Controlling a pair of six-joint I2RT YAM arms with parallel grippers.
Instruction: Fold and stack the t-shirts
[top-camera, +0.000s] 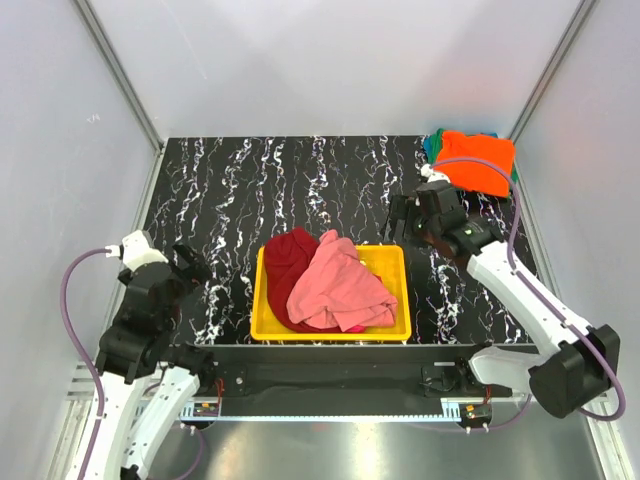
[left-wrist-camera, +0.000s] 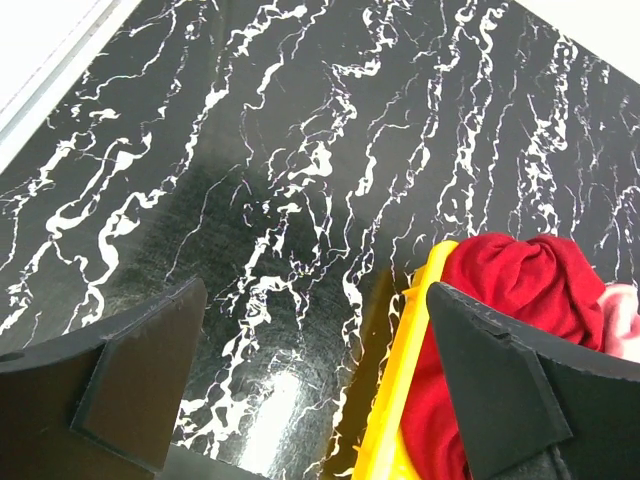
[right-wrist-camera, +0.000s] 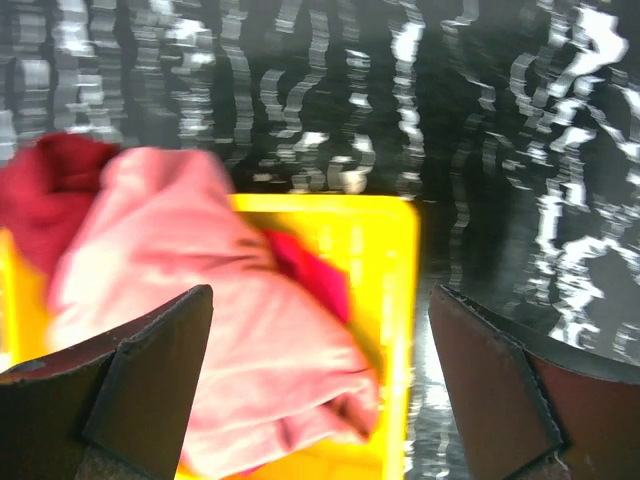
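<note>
A yellow basket (top-camera: 405, 300) at the table's near middle holds a crumpled pink t-shirt (top-camera: 340, 288) on top of a dark red one (top-camera: 285, 262). A folded orange t-shirt (top-camera: 478, 160) lies on a green one at the far right corner. My left gripper (top-camera: 192, 266) is open and empty, left of the basket. My right gripper (top-camera: 407, 218) is open and empty above the table just beyond the basket's right end. The left wrist view shows the basket rim (left-wrist-camera: 400, 380) and the red shirt (left-wrist-camera: 510, 280). The right wrist view shows the pink shirt (right-wrist-camera: 200, 310) and a magenta cloth (right-wrist-camera: 310, 275) under it.
The black marbled table (top-camera: 250, 180) is bounded by white walls on the left, back and right. The folded stack sits against the right wall. A metal rail runs along the table's near edge (top-camera: 340, 360).
</note>
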